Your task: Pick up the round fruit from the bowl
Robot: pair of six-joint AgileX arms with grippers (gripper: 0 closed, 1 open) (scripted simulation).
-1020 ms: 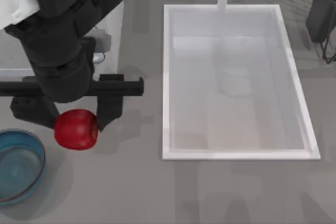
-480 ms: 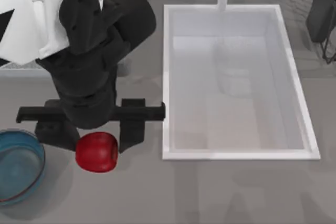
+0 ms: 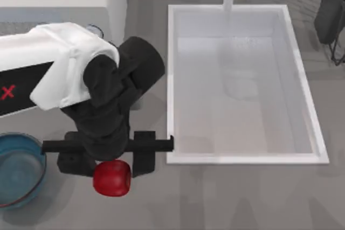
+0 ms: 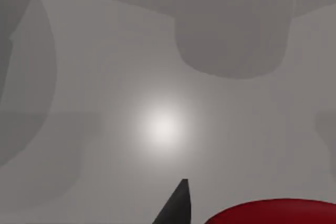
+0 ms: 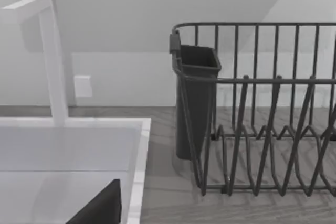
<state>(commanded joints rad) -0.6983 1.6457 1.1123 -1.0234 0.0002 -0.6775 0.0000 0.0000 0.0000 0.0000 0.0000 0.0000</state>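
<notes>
Sink basin (image 3: 242, 79) is seen at the table's right half, untouched. Bowl (image 3: 19, 171) is left at the table's left edge, emptied. Left pincer (image 3: 111, 166) is clenched on the round fruit (image 3: 112, 178), held clear of the bowl, between bowl and sink, over bare table (image 3: 226, 197). Pick-up is judged done; the fruit is being lowered towards the table. Fruit is round, so no long axis or heading is readable. Right arm is parked by the dish rack (image 5: 262, 119).

White left arm (image 3: 48, 74), red marking, black wrist, black jaws
</notes>
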